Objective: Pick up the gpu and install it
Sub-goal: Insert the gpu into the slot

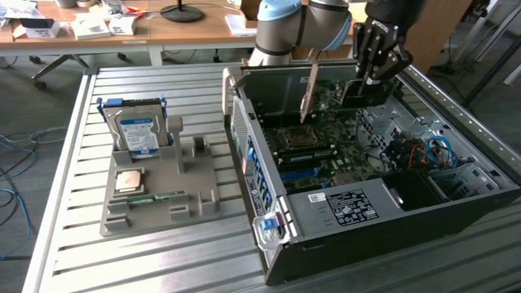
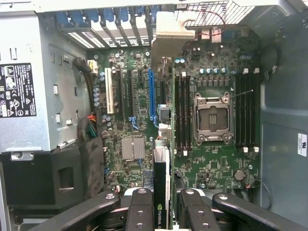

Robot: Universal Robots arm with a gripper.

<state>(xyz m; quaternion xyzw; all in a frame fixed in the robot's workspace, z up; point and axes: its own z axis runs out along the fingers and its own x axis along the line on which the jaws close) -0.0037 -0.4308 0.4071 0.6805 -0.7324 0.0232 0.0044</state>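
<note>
Upper right of the exterior view: the gripper (image 1: 370, 76) grasps the gpu (image 1: 352, 97) upright above the open computer case (image 1: 342, 244). Its silver bracket (image 1: 309, 91) faces the frame's left.

A slatted metal table (image 1: 73, 183) lies near. Far behind, a wooden desk (image 1: 187, 33) bears white boxes (image 1: 89, 27) and perhaps a black lamp base (image 1: 182, 12). Blue cables (image 1: 16, 146) cross the grey floor (image 1: 49, 97), exterior view's left.

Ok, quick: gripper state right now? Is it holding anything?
Gripper: closed on the gpu, holding it edge-on over the motherboard inside the open computer case.
</note>
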